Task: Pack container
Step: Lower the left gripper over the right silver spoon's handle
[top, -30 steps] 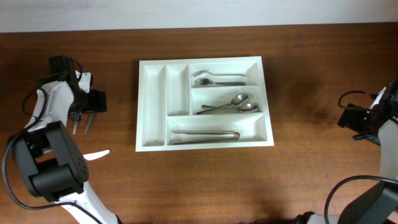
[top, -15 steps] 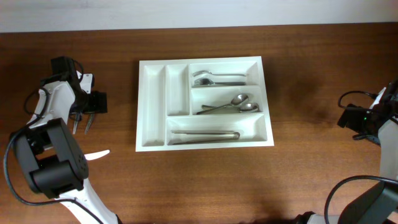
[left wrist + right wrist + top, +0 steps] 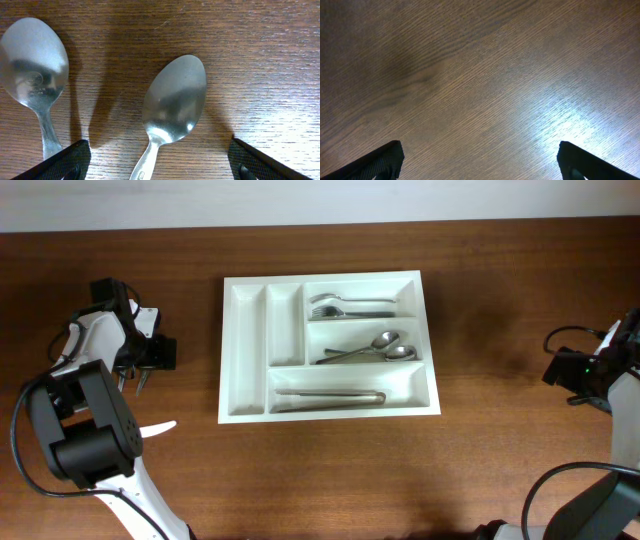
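**Left jaws spread over a loose spoon; container at table centre**

I find the container lying flat on the table, central in the overhead view and well apart from both arms. Its top long compartment holds forks, the middle one spoons, and the bottom one a long metal utensil.

The left gripper hangs over the table to the left of the container, jaws spread wide and gripping nothing. A loose spoon lies on the wood between the jaws, untouched. A second loose spoon lies beside it, its handle running towards one jaw.

The right gripper sits at the far right, jaws wide apart over the wood.
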